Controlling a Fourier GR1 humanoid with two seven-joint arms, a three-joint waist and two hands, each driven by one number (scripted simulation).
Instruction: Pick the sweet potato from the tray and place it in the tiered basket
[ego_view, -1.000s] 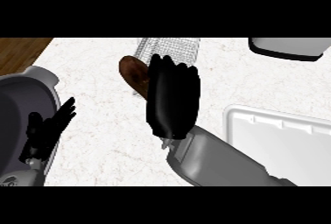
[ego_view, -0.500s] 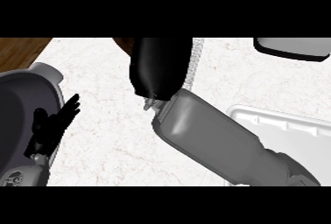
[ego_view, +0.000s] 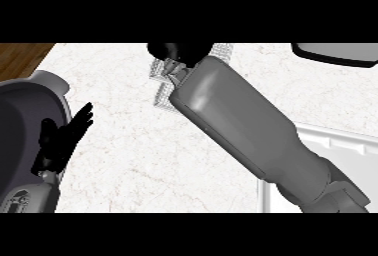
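White counter carries a tray near right and a mesh basket far. Right hand sits over the basket, its grasp impossible to tell, sweet potato hidden; left hand rests open, left.

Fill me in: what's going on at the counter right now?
The robot's right hand is stretched to the far edge of the white marbled counter, over the wire mesh tiered basket. The sweet potato does not show, so I cannot tell whether the hand holds it. The white plastic tray lies at the lower right, partly hidden by the grey forearm. The left hand rests open at the view's left.
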